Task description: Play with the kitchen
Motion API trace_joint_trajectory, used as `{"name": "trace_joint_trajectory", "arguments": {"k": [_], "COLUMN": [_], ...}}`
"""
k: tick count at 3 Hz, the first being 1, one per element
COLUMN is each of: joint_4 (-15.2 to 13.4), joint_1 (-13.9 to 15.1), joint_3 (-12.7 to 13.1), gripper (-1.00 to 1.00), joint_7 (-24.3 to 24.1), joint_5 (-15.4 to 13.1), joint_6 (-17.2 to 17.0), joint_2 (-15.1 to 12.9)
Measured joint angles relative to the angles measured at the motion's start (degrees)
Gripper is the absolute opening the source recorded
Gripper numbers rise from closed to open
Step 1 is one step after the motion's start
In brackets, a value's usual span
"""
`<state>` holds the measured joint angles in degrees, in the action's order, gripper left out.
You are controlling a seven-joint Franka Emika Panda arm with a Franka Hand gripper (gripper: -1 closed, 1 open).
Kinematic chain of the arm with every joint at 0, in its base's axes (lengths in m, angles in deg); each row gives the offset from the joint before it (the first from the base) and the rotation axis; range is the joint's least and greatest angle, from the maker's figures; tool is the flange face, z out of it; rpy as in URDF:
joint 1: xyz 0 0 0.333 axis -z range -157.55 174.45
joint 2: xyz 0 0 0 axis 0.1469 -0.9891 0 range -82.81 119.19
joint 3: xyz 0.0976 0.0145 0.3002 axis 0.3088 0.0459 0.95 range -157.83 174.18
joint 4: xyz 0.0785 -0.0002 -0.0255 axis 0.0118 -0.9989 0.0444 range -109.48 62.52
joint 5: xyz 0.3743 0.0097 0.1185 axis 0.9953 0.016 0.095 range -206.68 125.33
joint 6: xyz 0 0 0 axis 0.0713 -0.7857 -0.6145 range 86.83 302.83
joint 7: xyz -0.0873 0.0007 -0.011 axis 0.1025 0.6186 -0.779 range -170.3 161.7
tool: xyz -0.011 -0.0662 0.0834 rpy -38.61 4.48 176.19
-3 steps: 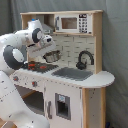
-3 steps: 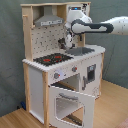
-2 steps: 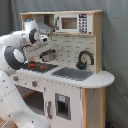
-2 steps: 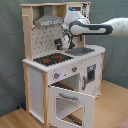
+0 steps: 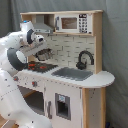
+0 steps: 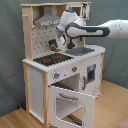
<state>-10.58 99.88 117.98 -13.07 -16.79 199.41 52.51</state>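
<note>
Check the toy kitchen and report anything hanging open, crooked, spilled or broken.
One thing stands out: in the second exterior view the oven door of the kitchen hangs open, swung out sideways and jutting toward the camera. The stovetop and sink show no spill, and nothing looks broken or crooked.

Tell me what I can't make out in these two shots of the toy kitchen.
- The gripper: both exterior views leave it a dark blur above the stovetop; whether it holds anything is unclear.
- The oven door: the arm hides it in the first exterior view.
- The sink: the arm partly covers it in the second exterior view.
- The microwave buttons: too small to read.
</note>
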Motion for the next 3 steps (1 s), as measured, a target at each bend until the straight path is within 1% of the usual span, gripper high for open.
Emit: {"name": "trace_joint_trajectory", "arguments": {"k": [2,3], "joint_4": [7.44,10.46], "joint_1": [6.73,8.80], "joint_3": [8.41,12.77], "gripper": [-1.00,-1.00], "joint_7": [-0.46,-0.42], "joint_5": [0.01,0.00], "joint_6": [-0.06,-0.82], "joint_2": [1.80,2.21]}}
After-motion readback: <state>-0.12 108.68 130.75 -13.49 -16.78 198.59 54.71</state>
